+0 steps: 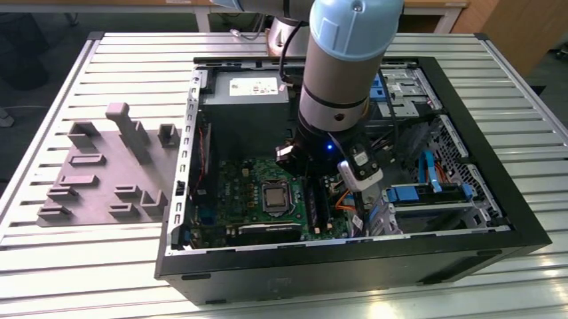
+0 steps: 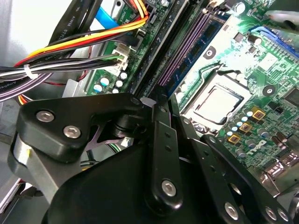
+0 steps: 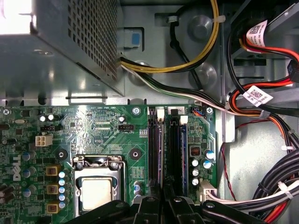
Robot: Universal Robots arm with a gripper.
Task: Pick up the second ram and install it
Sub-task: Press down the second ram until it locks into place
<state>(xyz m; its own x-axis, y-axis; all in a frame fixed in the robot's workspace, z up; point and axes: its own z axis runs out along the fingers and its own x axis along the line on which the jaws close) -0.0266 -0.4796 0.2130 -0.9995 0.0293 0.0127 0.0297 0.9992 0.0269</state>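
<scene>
My gripper point(image 1: 310, 194) is down inside the open computer case, right over the long black memory slots point(image 3: 175, 149) of the green motherboard point(image 3: 98, 128). In the first wrist view the gripper point(image 3: 163, 199) has its two fingers drawn close together, lined up with the gap between the slot pairs. A thin dark edge between them looks like the second ram point(image 3: 164, 188), held edge-on; most of it is hidden by the black links. In the second wrist view the gripper point(image 2: 156, 106) sits at the near end of the slots point(image 2: 184, 51).
The CPU socket point(image 3: 96, 191) lies beside the slots. Cable bundles point(image 3: 261, 186) and a metal power supply box point(image 3: 56, 46) crowd the case point(image 1: 497, 226). A grey holder tray point(image 1: 106, 173) with blocks stands at the exterior view's left on the slatted table point(image 1: 62, 266).
</scene>
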